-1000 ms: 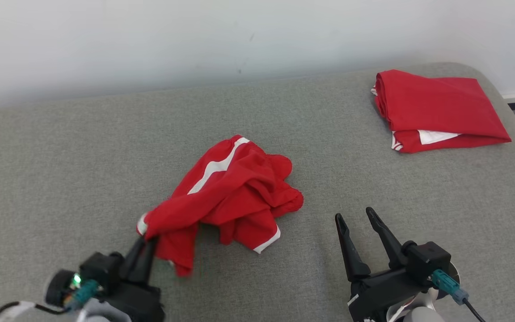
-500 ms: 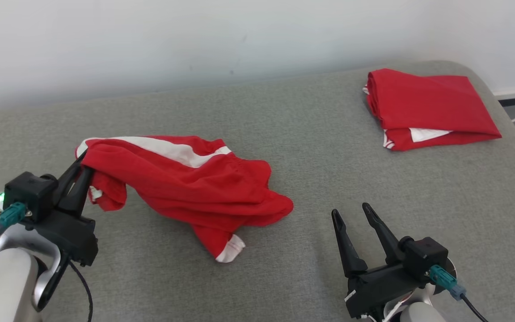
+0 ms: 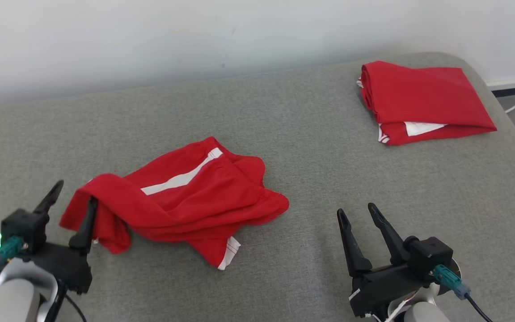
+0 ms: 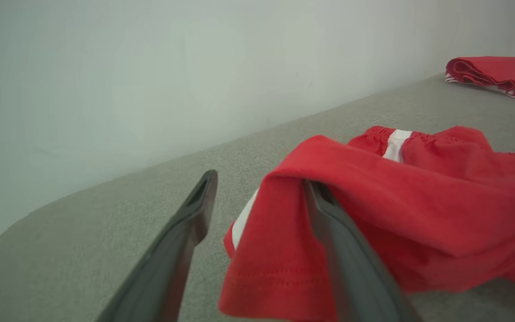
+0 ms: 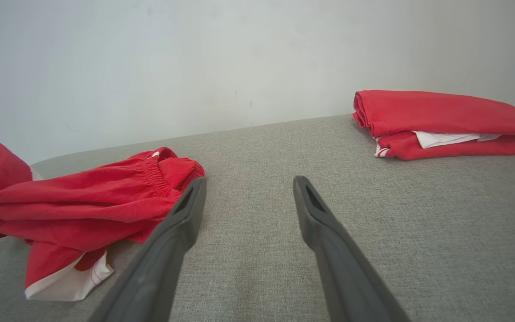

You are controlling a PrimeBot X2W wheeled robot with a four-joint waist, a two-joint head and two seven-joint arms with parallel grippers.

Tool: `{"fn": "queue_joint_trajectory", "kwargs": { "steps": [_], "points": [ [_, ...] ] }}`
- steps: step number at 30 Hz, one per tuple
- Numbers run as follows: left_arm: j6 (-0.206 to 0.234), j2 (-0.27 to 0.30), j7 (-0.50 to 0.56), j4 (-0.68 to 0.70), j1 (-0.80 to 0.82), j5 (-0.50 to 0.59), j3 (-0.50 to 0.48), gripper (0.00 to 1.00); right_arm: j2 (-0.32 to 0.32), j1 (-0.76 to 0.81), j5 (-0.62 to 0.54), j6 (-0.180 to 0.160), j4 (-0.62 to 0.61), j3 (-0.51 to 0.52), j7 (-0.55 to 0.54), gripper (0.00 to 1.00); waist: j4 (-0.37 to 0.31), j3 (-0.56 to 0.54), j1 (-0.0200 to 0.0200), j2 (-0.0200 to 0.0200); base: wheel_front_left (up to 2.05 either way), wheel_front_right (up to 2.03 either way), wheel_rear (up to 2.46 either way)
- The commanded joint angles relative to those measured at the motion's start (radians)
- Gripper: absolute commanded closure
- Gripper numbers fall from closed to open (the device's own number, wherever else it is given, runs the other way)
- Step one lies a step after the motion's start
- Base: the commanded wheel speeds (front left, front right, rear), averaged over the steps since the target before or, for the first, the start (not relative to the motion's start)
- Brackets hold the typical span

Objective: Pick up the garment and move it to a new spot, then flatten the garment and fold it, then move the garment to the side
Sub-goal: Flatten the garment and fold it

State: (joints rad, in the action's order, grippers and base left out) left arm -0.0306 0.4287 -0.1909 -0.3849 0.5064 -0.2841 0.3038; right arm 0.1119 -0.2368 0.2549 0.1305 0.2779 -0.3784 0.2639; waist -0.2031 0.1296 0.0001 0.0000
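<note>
In the head view, the red garment lies in a loose heap on the grey pad, a bit left of the middle. The left gripper is at its left end with its fingers spread wide. One corner of the cloth hangs over one finger, but nothing pinches it. The right gripper is wide open too and holds nothing. A folded red cloth sits far off at the back right.

In the left wrist view, the corner drapes over one finger like a small tent.

In the right wrist view, the stretchy waist band faces the open fingers.

The garment looks light, soft and floppy. It will sag and bunch up. I think the waist band corners or the hems are the best places to pinch it.
</note>
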Motion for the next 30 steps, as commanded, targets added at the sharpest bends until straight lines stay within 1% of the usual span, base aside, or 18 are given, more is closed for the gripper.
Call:
{"fn": "queue_joint_trajectory", "kwargs": {
  "steps": [1,4,7,11,16,17,18,19,21,27,29,30],
  "points": [
    [0.012,-0.003,-0.013,-0.003,-0.027,-0.014,-0.005,0.0,0.004,0.004,-0.001,0.0,0.002,-0.001,0.0,0.0,0.013,-0.008,-0.0001,0.0,0.0,0.0,0.0],
    [0.037,-0.01,-0.031,0.012,-0.075,-0.017,-0.015,0.0,0.002,0.01,-0.002,0.0,0.0,0.0,0.0,0.0,0.032,-0.017,-0.0001,0.0,0.0,0.0,0.0],
    [0.073,-0.026,-0.049,0.067,-0.129,-0.026,-0.03,0.0,0.001,0.017,-0.005,0.0,-0.004,0.008,0.0,0.0,0.049,-0.023,-0.0001,0.0,0.0,0.0,0.0],
    [0.131,-0.058,-0.066,0.177,-0.219,-0.03,-0.053,0.0,0.002,0.025,-0.006,0.0,-0.006,0.012,0.0,0.0,0.07,-0.026,-0.0001,0.0,0.0,0.0,0.0],
    [0.171,-0.114,-0.073,0.298,-0.322,-0.016,-0.028,0.0,0.004,0.026,-0.008,0.0,-0.008,0.019,0.0,0.0,0.086,-0.027,-0.0001,0.0,0.0,0.0,0.0],
    [0.171,-0.128,-0.074,0.314,-0.337,-0.013,-0.015,0.0,0.005,0.026,-0.007,0.0,-0.009,0.02,0.0,0.0,0.088,-0.027,-0.0001,0.0,0.0,0.0,0.0],
    [0.171,-0.128,-0.074,0.314,-0.337,-0.013,-0.015,0.0,0.005,0.026,-0.007,0.0,-0.009,0.02,0.0,0.0,0.088,-0.027,-0.0001,0.0,0.0,0.0,0.0],
    [0.17,-0.157,-0.075,0.336,-0.362,-0.006,0.014,0.0,0.007,0.025,-0.008,0.0,-0.01,0.021,0.0,0.0,0.091,-0.026,-0.0001,0.0,0.0,0.0,0.0],
    [0.163,-0.182,-0.074,0.342,-0.372,0.0,0.044,0.0,0.009,0.023,-0.01,0.0,-0.011,0.021,0.0,0.0,0.092,-0.024,-0.0001,0.0,0.0,0.0,0.0],
    [0.124,-0.248,-0.076,0.283,-0.345,0.005,0.118,0.0,0.014,0.006,-0.005,0.0,-0.01,0.014,0.0,0.0,0.081,-0.013,-0.0001,0.0,0.0,0.0,0.0],
    [0.109,-0.264,-0.076,0.251,-0.339,0.014,0.143,0.0,0.013,0.004,-0.004,0.0,-0.011,0.012,0.0,0.0,0.072,-0.009,-0.0001,0.0,0.0,0.0,0.0],
    [0.109,-0.264,-0.076,0.251,-0.339,0.014,0.143,0.0,0.013,0.004,-0.004,0.0,-0.011,0.012,0.0,0.0,0.072,-0.009,-0.0001,0.0,0.0,0.0,0.0]
  ]
}}
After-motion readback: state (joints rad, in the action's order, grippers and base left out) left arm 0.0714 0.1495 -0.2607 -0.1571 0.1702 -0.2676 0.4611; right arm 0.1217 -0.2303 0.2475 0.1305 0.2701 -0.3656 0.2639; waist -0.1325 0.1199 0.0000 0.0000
